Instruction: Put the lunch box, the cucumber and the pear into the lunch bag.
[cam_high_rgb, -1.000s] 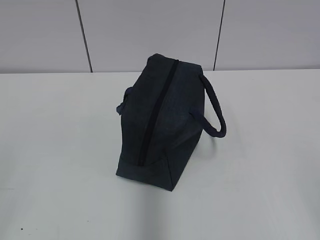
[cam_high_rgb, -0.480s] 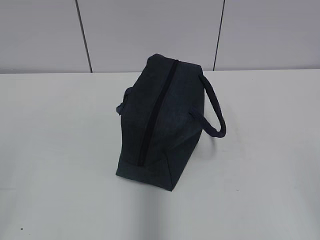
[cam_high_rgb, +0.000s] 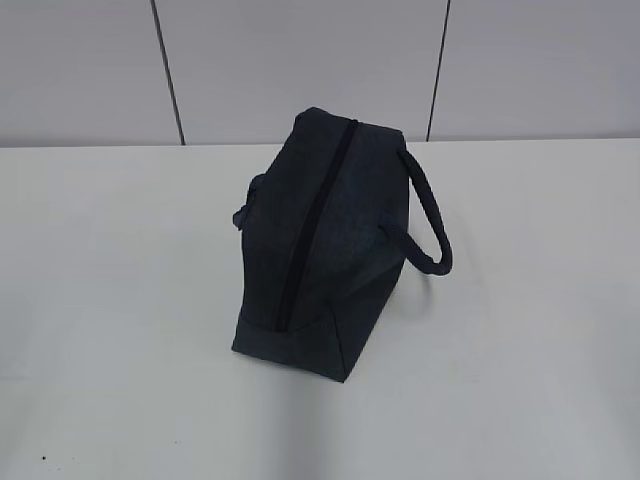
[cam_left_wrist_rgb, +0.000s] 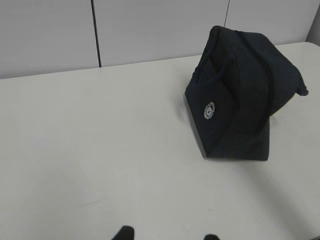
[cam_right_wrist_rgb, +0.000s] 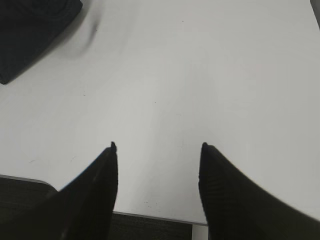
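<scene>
The dark navy lunch bag (cam_high_rgb: 320, 240) stands on the white table, its black top zipper closed along its whole length, one loop handle (cam_high_rgb: 428, 222) hanging to the right. It also shows in the left wrist view (cam_left_wrist_rgb: 240, 105) with a small round white logo, and as a corner in the right wrist view (cam_right_wrist_rgb: 30, 30). The lunch box, cucumber and pear are out of view. My left gripper (cam_left_wrist_rgb: 167, 235) is open, only its fingertips showing, over bare table well short of the bag. My right gripper (cam_right_wrist_rgb: 157, 147) is open and empty above the table's front edge. Neither arm shows in the exterior view.
The white table (cam_high_rgb: 120, 300) runs back to a grey panelled wall (cam_high_rgb: 300, 60). The table's front edge (cam_right_wrist_rgb: 150, 216) lies just under my right gripper, with dark floor below it.
</scene>
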